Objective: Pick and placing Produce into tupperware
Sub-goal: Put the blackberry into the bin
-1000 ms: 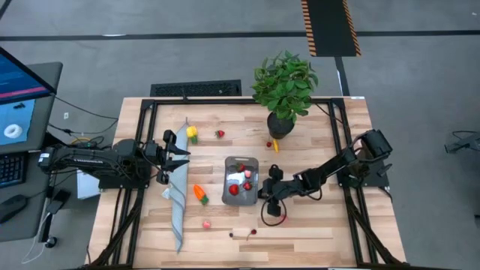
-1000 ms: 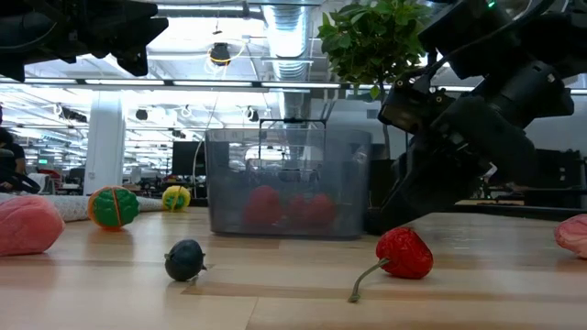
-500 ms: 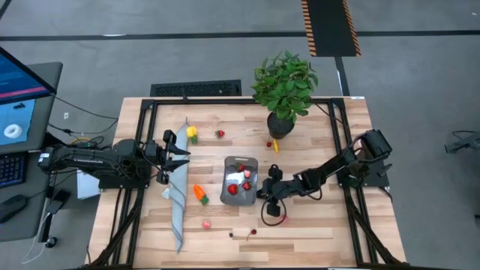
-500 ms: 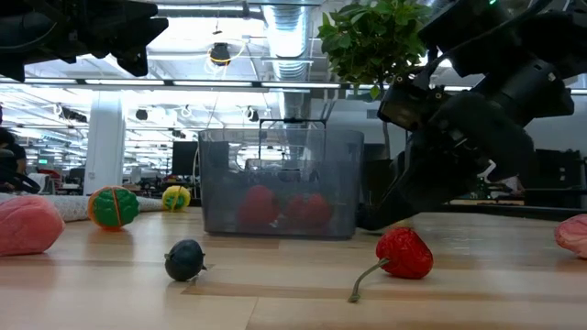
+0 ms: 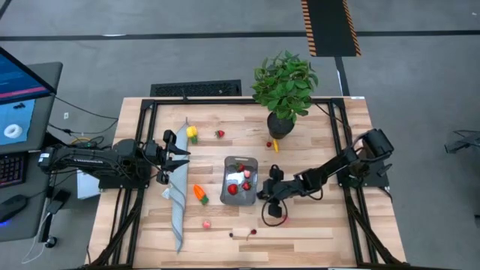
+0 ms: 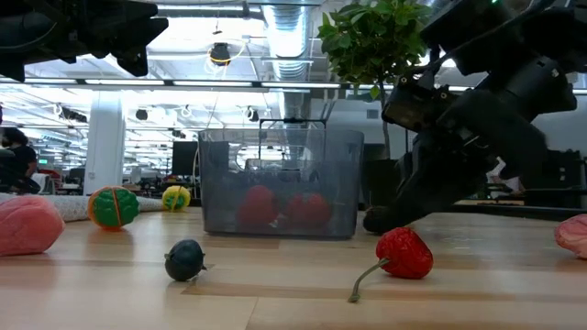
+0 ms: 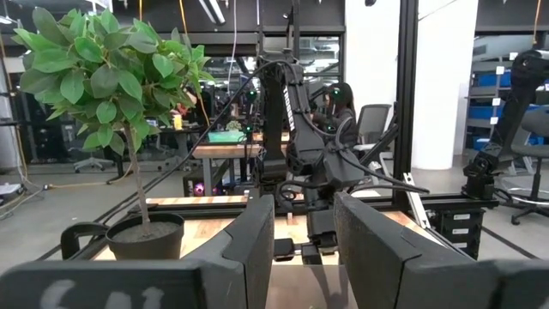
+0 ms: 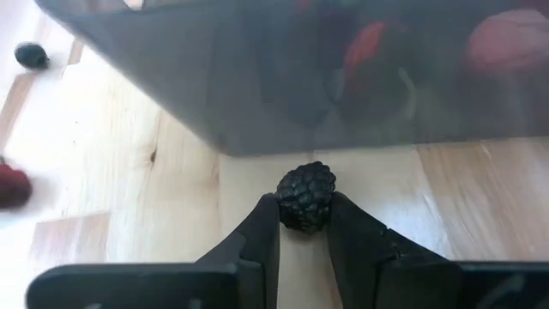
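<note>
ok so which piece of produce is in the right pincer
The dark bumpy blackberry, pinched between the right pincer fingertips just outside the tupperware wall. The red pieces lie inside the tupperware or loose on the table, untouched.

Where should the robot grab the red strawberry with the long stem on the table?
Probably the small red toy strawberry's round body, from straight above, one finger on each side. It lies on its side on the wooden table, with bare wood around it. Its thin stem would likely slip.

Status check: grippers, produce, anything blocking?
Right gripper shut on blackberry, low beside tupperware. Left gripper open, idle over cloth strip. Nothing blocking.
</note>
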